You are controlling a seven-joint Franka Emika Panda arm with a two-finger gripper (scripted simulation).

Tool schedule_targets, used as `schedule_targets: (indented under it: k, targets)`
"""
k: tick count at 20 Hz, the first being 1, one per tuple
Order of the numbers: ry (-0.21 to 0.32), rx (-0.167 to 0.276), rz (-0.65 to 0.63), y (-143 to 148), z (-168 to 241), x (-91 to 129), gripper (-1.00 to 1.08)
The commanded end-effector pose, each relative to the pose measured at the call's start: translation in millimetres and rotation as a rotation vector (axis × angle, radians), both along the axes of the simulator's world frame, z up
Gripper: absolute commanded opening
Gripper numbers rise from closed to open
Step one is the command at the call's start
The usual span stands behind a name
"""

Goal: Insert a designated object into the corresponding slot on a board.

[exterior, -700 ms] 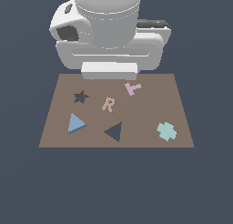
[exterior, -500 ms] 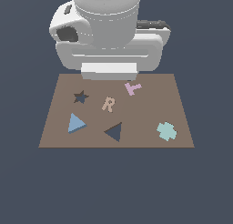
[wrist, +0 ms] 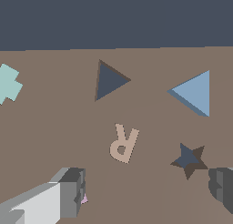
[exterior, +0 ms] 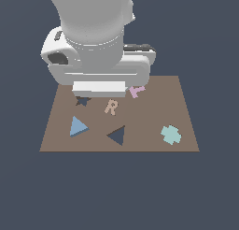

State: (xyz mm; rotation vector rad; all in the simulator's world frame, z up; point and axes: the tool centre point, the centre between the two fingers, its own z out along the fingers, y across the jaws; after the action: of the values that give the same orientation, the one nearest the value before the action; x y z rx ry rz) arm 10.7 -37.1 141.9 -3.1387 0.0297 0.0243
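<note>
The light-blue triangular block (exterior: 77, 126) lies flat on the brown board (exterior: 154, 112), toward the exterior view's left. The dark triangle slot (exterior: 117, 135) is to its right, near the board's front edge, and it is empty. In the wrist view I see the block (wrist: 195, 93), the slot (wrist: 109, 80) and my gripper (wrist: 145, 191). The gripper is open and empty, with one finger (wrist: 68, 193) on each side. It hovers above the board near the star hole (wrist: 189, 160), apart from the block. In the exterior view the arm's hand (exterior: 99, 88) hides the fingers.
A tan letter R (exterior: 111, 107) lies at the board's middle. A pink T block (exterior: 137, 90) sits behind it, partly under the hand. A teal cross block (exterior: 171, 134) lies at the exterior view's right. The star hole (exterior: 83, 101) is partly covered by the hand.
The arm's hand has come lower and shifted toward the exterior view's left, now overlapping the star hole. The pieces on the board have not moved.
</note>
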Motion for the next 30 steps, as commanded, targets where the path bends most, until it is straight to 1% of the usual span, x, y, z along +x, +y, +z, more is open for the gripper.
schedule_targets:
  k: [1, 9, 14, 21, 30]
  targets:
    - [-0.001, -0.001, 0.001, -12, -13, 7, 1.0]
    - [-0.009, -0.002, 0.009, -55, -59, 37, 1.0]
    - [-0.012, -0.003, 0.011, -74, -78, 51, 1.0]
    - [-0.015, -0.003, 0.014, -87, -91, 61, 1.0]
    - [-0.015, -0.003, 0.013, -88, -99, 62, 1.0]
